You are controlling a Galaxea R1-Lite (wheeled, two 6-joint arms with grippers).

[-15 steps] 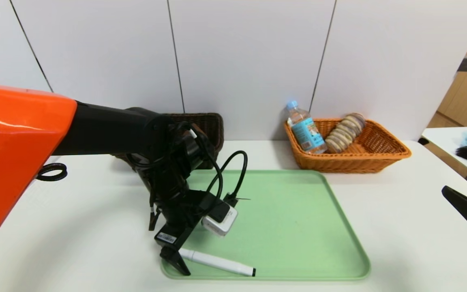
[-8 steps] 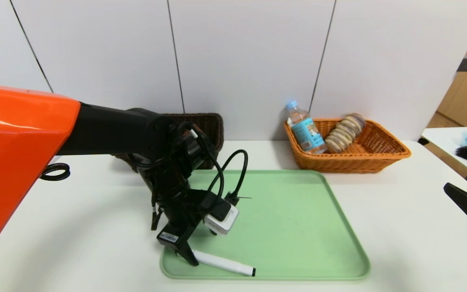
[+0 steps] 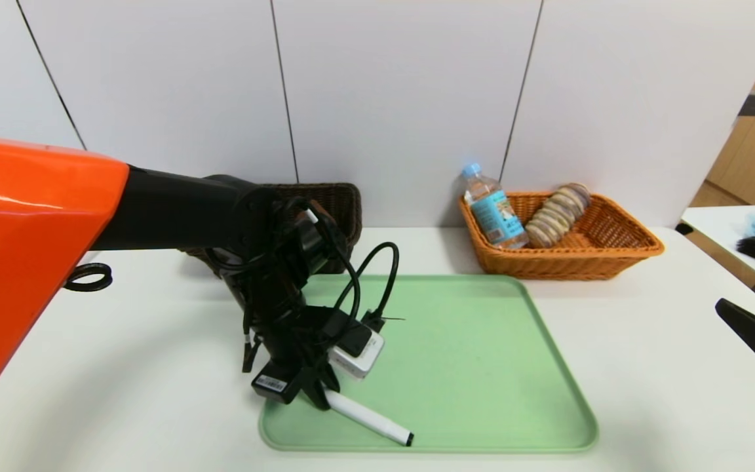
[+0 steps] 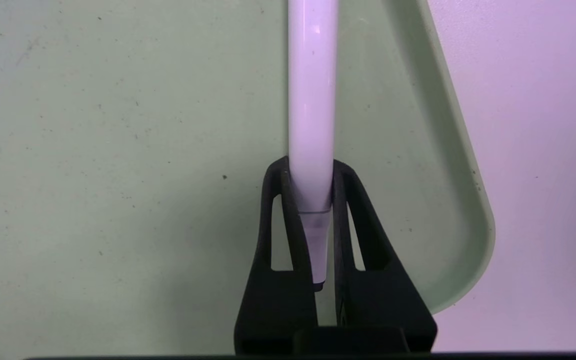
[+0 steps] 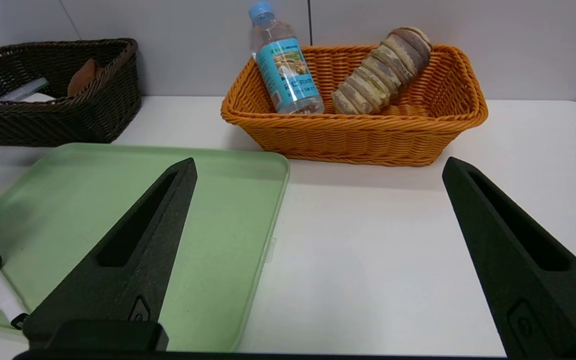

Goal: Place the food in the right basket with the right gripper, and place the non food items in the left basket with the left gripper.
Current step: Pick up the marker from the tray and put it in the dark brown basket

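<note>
The white marker (image 3: 367, 419) is a long, smooth, round stick with a small black tip at one end. It is found near the front left corner of the green tray (image 3: 482, 367), with one end lying on the tray and the other end pinched by the left gripper (image 3: 322, 395). In the left wrist view, the marker (image 4: 312, 100) is seen squeezed tight between the two black pointed fingers (image 4: 278, 225). The tray is flat and smooth, with a low rim and round corners, and it is set on a white table (image 3: 646, 341). Behind the tray, a dark woven basket (image 5: 53, 100) is seen on the left and an orange woven basket (image 3: 613, 252) on the right. A clear bottle (image 3: 494, 210) with a blue cap and a stack of round cookies (image 3: 558, 213) are held in the orange basket. The right gripper (image 5: 318, 260) is kept well up over the table, off to the right, with its fingers spread wide and nothing between them.
</note>
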